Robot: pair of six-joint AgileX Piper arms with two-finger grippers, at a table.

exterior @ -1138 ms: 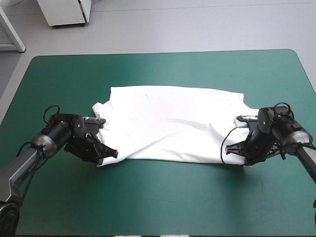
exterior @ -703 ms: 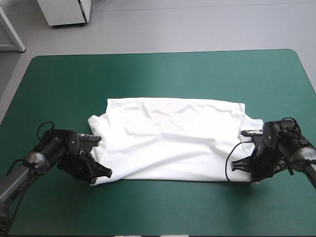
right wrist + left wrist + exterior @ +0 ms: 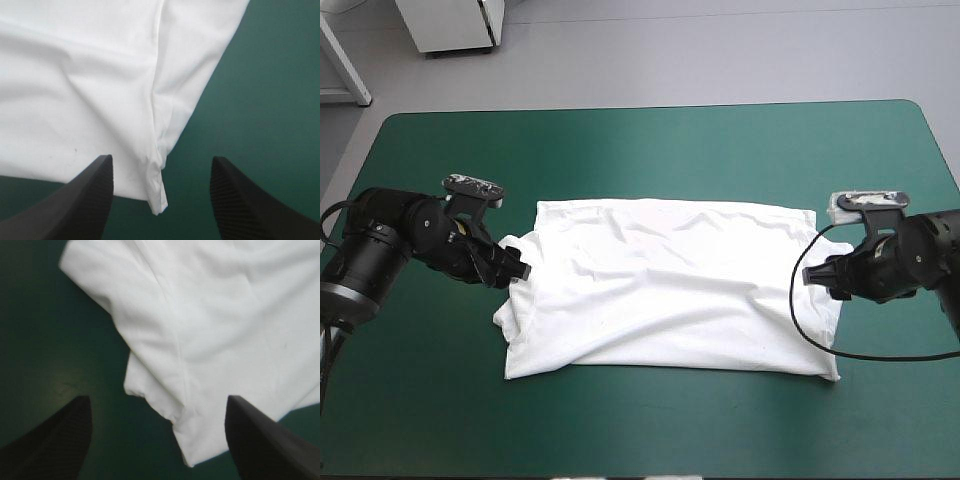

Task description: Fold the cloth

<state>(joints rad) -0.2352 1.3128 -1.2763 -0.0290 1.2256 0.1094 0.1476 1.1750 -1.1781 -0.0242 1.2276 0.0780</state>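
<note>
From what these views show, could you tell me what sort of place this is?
Probably a robot test bench: a table with a teal-green cover, the black-fingered left gripper and right gripper, and a white short-sleeved T-shirt spread between them.

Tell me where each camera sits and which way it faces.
High view: above and behind the robot, facing forward and down at the T-shirt on the table; left gripper and right gripper show.
Left wrist view: above that wrist, facing down at the T-shirt's edge; own open fingers show.
Right wrist view: same, over the opposite edge; open fingers show.
All three share the T-shirt.
</note>
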